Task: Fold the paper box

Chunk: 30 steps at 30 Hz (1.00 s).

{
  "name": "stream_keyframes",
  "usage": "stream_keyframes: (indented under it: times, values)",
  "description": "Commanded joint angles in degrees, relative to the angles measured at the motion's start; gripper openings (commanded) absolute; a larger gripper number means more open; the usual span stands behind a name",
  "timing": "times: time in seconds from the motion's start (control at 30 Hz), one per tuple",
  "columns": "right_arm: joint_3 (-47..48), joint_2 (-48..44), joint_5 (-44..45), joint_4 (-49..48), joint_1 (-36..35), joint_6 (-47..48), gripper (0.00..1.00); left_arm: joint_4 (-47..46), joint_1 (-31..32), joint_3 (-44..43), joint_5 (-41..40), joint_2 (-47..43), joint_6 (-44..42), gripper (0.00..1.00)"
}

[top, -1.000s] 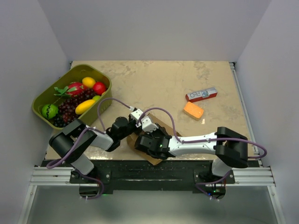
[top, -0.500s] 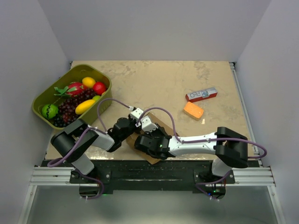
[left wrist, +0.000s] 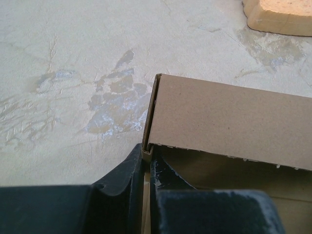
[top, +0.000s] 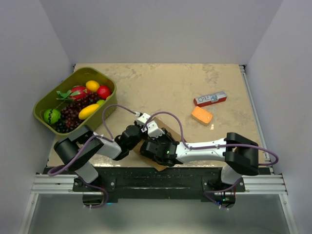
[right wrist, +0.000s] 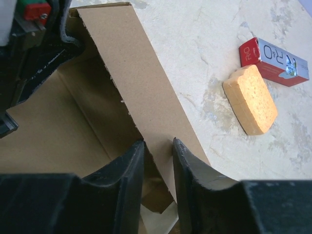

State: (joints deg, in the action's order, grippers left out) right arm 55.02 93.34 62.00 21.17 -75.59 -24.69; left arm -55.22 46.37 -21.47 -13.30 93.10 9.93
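left pincer [left wrist: 147, 163] edged rightward, clamping paper box [left wrist: 224, 124] wall.

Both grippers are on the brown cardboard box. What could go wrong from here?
1. The left gripper pinches only a corner edge of the plain brown cardboard box, so a pull may slip off or tear it.
2. The right gripper straddles the raised flap, whose edge looks ragged. Forcing it may rip the fold line.
3. In the top view both wrists crowd over the box and might collide.
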Motion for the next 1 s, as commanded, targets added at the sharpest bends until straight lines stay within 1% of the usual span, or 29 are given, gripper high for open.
stream_keyframes:
  times: [0.0, 0.03, 0.07, 0.17, 0.2, 0.23, 0.27, 0.3, 0.33, 0.37, 0.4, 0.43, 0.47, 0.53, 0.63, 0.67, 0.7, 0.77, 0.8, 0.83, 0.87, 0.9, 0.93, 0.97]
  values:
    - [-0.36, -1.40, -3.02, 1.94, -0.26, -4.58, 0.44, 1.78, 1.09, 1.17, -5.15, -2.04, 2.46, 0.01]
    - [-0.36, -1.67, -3.02, 2.38, -0.17, -4.84, 0.48, 2.65, 1.44, 1.61, -5.51, -2.48, 3.07, 0.03]
    - [-0.44, -2.71, -3.37, 3.34, -0.17, -5.63, 0.54, 3.18, 1.53, 1.87, -5.94, -3.01, 3.33, 0.06]
    - [-0.62, -5.52, -4.07, 4.93, -0.26, -6.68, 0.63, 4.86, 2.06, 2.92, -5.86, -5.11, 3.86, 0.16]
    - [-0.71, -6.49, -4.34, 5.20, -0.17, -6.86, 0.66, 5.03, 2.23, 3.19, -5.77, -6.34, 3.86, 0.20]
    - [-0.88, -7.29, -4.69, 5.46, -0.17, -7.04, 0.69, 5.73, 2.50, 3.54, -5.69, -6.96, 4.04, 0.29]
    - [-1.23, -9.30, -5.04, 5.81, -0.17, -7.13, 0.73, 6.00, 2.50, 3.98, -5.34, -7.75, 4.13, 0.34]
    - [-1.41, -10.27, -6.00, 5.99, -0.17, -7.13, 0.76, 6.52, 2.50, 4.33, -5.16, -9.15, 4.30, 0.38]
    - [-1.67, -11.24, -6.45, 5.90, -0.17, -7.13, 0.79, 7.14, 2.50, 4.68, -5.07, -9.95, 4.74, 0.45]
    - [-2.20, -12.47, -6.71, 5.99, -0.26, -7.30, 0.85, 7.41, 2.50, 5.04, -4.55, -10.74, 4.74, 0.48]
    - [-2.46, -14.57, -7.50, 6.08, -0.17, -7.30, 0.86, 7.58, 2.58, 5.82, -4.45, -12.40, 4.66, 0.52]
    - [-2.64, -15.81, -7.85, 6.08, -0.17, -7.22, 0.88, 8.45, 2.50, 6.00, -4.19, -13.20, 4.83, 0.57]
    - [-2.90, -16.86, -8.38, 6.16, -0.17, -7.30, 0.90, 9.16, 2.50, 6.27, -3.41, -13.99, 4.83, 0.60]
    - [-2.99, -20.10, -10.74, 6.34, -0.17, -7.39, 0.90, 11.61, 2.50, 6.97, -2.44, -16.80, 5.18, 0.67]
    - [-2.82, -24.59, -13.12, 6.69, -0.17, -8.62, 0.93, 14.16, 2.50, 8.63, 0.29, -22.07, 6.32, 0.73]
    - [-2.64, -25.65, -13.56, 7.04, -0.08, -10.02, 0.94, 15.05, 2.41, 8.82, 1.60, -23.74, 6.50, 0.73]
    - [-2.47, -26.62, -14.00, 7.39, 0.09, -10.99, 0.95, 16.45, 2.41, 8.91, 2.22, -27.32, 6.68, 0.74]
    - [-2.12, -29.17, -15.75, 8.36, 0.62, -14.92, 0.96, 21.01, 2.15, 8.12, 3.36, -30.94, 7.64, 0.75]
    - [-2.03, -29.96, -16.90, 8.88, 1.93, -16.00, 0.95, 22.77, 1.80, 7.59, 3.72, -34.44, 8.25, 0.77]
    - [-2.20, -30.84, -18.21, 8.89, 2.90, -17.05, 0.94, 25.92, 0.40, 7.07, 4.50, -36.04, 9.56, 0.78]
    - [-2.38, -32.50, -22.49, 8.63, 3.86, -18.28, 0.92, 27.26, -0.66, 5.32, 7.12, -37.28, 10.36, 0.78]
    - [-3.42, -33.56, -24.80, 6.97, 6.74, -18.64, 0.91, 28.32, -1.97, 4.43, 8.54, -38.94, 11.15, 0.79]
    - [-4.30, -34.44, -27.95, 5.83, 8.51, -18.99, 0.89, 30.42, -4.16, 3.21, 9.77, -39.22, 12.29, 0.80]
    - [-6.49, -36.19, -30.77, 3.29, 10.18, -19.43, 0.86, 31.13, -5.31, 0.58, 12.83, -39.05, 12.65, 0.80]
